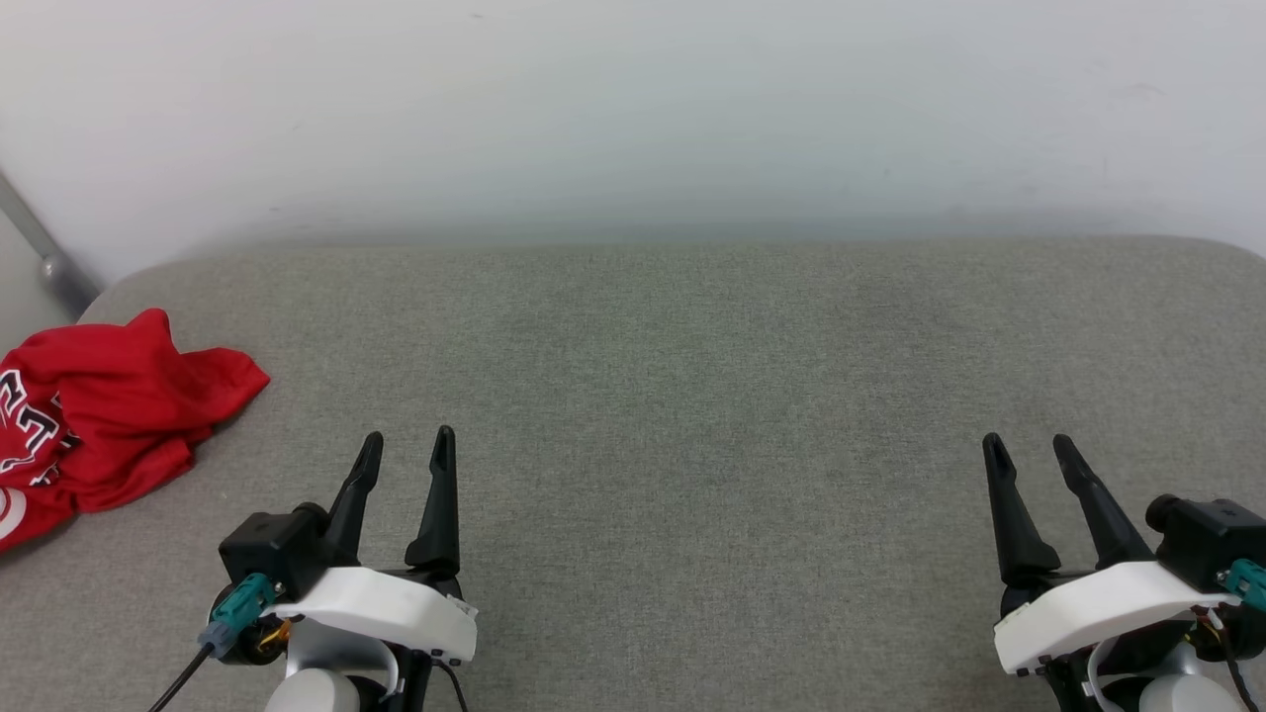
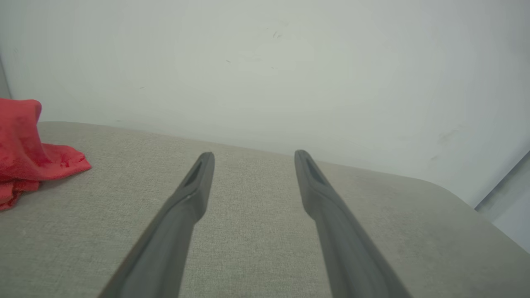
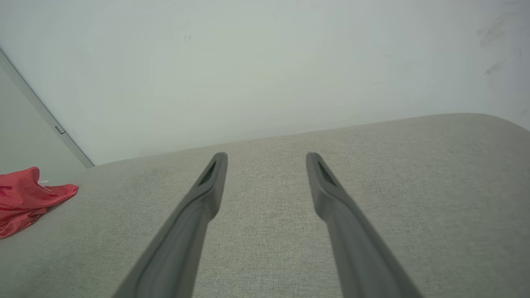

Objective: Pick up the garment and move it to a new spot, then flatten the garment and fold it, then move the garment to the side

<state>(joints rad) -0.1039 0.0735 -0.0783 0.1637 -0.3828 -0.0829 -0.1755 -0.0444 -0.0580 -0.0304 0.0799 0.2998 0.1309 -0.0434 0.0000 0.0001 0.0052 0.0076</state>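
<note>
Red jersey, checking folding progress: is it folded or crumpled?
Crumpled: the garment lies in a rumpled heap at the grey surface's left edge, lettering creased and partly hidden.

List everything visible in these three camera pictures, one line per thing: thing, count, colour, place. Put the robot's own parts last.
crumpled bright red soft jersey with black white-outlined lettering: one, red, bunched at the far left edge of the padded surface, apart from both grippers.
grey woven-fabric padded surface: one, grey, spread across the foreground under both grippers.
plain white wall: one, white, behind the surface.
slanted grey metal strip: one, grey, on the wall at upper left.
left gripper: one, dark fingers on a white body, lower left, open, holding nothing.
right gripper: one, same colours, lower right, open, holding nothing.
</note>
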